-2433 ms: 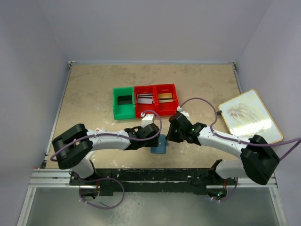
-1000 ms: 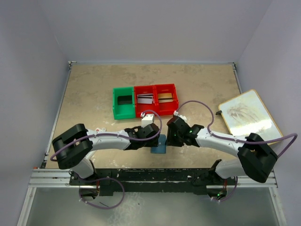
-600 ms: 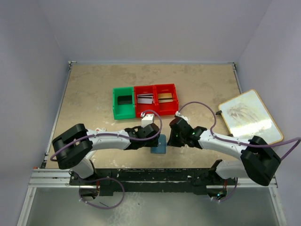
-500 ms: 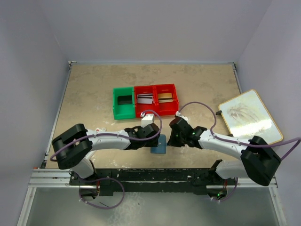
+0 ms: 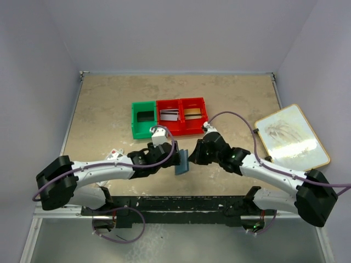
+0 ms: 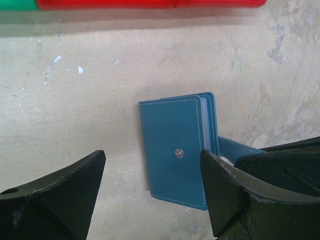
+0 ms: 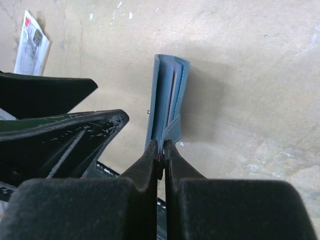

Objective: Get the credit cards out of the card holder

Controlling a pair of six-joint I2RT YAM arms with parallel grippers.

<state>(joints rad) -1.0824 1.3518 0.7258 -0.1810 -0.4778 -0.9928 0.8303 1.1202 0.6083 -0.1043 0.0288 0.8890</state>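
Two grippers meet over the near middle of the table [image 5: 109, 109]. The right gripper [image 7: 160, 150] has its fingers pressed together on one flap of the wallet [image 7: 167, 100], at the flap's near edge. The wallet is blue, held up on edge and partly spread. Pale layers show between its leaves; whether these are cards cannot be told. Whether its lower edge touches the table cannot be told either.

The left gripper [image 6: 152, 157] has its fingers wide apart and holds nothing. In the left wrist view the wallet's outer face, with a small clasp stud, sits ahead of and between the two fingers, apart from both. The pinched flap runs off toward the right gripper. From above, the wallet stands between the two grippers, just beside each.

A white packet [image 7: 32, 42] with red marks lies flat on the table beside the left arm.

Farther back, three bins stand in a touching row: a green bin [image 5: 145, 133] at left, then two red bins [image 5: 171, 129]. A grey card [image 5: 169, 115] lies in the middle bin and a gold card [image 5: 192, 113] in the right one. A dark shape in the green bin cannot be identified.

At far right lies a framed board [image 5: 290, 137], well apart from the rest.
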